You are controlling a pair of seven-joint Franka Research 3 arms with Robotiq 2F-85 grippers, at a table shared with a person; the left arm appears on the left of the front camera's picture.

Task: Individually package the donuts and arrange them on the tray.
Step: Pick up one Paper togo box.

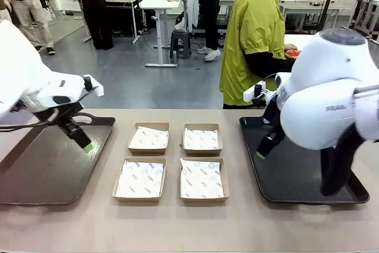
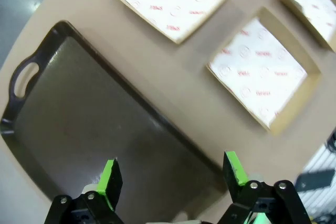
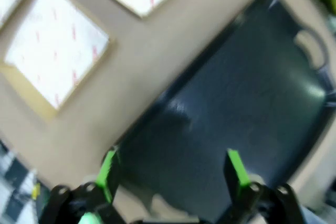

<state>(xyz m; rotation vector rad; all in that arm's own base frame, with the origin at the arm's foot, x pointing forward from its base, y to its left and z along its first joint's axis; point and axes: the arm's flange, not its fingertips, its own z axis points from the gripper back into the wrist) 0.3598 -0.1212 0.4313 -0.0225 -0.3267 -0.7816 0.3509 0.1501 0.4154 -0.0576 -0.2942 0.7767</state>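
The donuts are out of view on my table. A small red shape [image 1: 292, 53] lies by the person's hand on a white table behind; it is too small to tell what it is. My left gripper [image 1: 83, 141] hangs open and holds nothing, low over the dark left tray [image 1: 35, 170]. In the left wrist view its green-padded gripper [image 2: 172, 161] stands wide above that tray [image 2: 79, 114]. My right gripper [image 1: 262, 152] is open with nothing in it over the dark right tray [image 1: 290, 182]. The right wrist view shows that gripper [image 3: 170, 157] spread above the tray [image 3: 241, 93].
Paper-lined cardboard boxes sit in a two-by-two block between the trays: far left [image 1: 148, 138], far right [image 1: 202, 139], near left [image 1: 140, 179], near right [image 1: 204, 179]. A person in a yellow-green jacket [image 1: 251, 34] stands at the far edge, turned toward the right.
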